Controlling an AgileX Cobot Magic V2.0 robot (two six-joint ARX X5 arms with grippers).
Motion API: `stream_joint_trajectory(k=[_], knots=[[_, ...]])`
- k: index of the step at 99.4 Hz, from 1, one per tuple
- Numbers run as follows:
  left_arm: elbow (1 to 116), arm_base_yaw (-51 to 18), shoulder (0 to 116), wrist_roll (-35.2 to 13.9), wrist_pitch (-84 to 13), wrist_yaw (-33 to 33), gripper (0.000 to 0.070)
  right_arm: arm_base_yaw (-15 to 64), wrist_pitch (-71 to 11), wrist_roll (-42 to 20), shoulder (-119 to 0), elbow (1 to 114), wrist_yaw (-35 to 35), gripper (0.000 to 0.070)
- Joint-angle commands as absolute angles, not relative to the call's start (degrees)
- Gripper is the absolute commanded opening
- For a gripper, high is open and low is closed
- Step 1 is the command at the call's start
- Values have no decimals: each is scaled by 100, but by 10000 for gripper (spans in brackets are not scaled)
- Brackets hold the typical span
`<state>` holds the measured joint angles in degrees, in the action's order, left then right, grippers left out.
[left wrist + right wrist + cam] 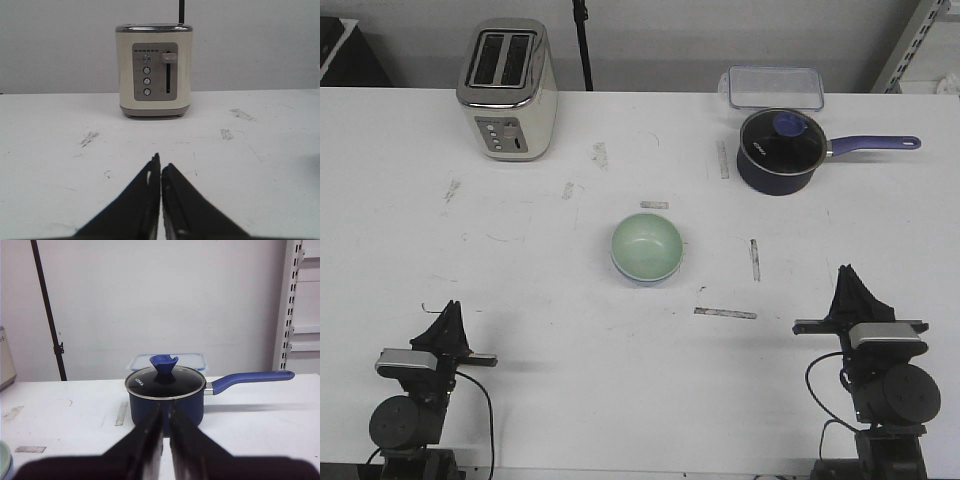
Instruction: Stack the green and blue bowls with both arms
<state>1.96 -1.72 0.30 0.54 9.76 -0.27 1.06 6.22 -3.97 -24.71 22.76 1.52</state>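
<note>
The pale green bowl (647,245) sits upright in the middle of the table. A thin blue edge (642,282) shows under its near rim, so the blue bowl appears to lie beneath it; the rest of the blue bowl is hidden. A sliver of the green bowl (2,459) shows at the edge of the right wrist view. My left gripper (448,312) (160,163) is shut and empty, raised over the table at the near left, far from the bowls. My right gripper (847,276) (166,407) is shut and empty at the near right.
A cream toaster (508,90) (154,70) stands at the back left. A dark saucepan with a purple handle (778,150) (166,395) stands at the back right, with a clear lidded box (775,87) behind it. Tape strips (725,313) mark the table.
</note>
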Motion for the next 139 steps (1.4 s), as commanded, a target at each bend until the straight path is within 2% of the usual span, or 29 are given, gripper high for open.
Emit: stream_joint_trajectory(k=[1,17,32,58,93,106,139], knots=[[67,-163,19,84,1039,-45,1,110,685,-471,-2471,2270,148,15],[67,-163,19,84,1037,-45,1,69,360,-464,-2193,2268,62,15],[67,-163,19,84,1039,-45,1,-43,298,-419,-1833,2110,318,15],[67,-163,19,84,1037,-45,1,-93,1087,-423,-1052,1011,303,14],[67,-163,19,82,1039,-45,1,-93,926,-423,14,69,235,15],[67,-163,19,84,1039,-45,1,-80,681,-427,-5,71,102,15],[67,-163,19,82,1037,-45,1,-56,683,-427,-5,71,113,15]])
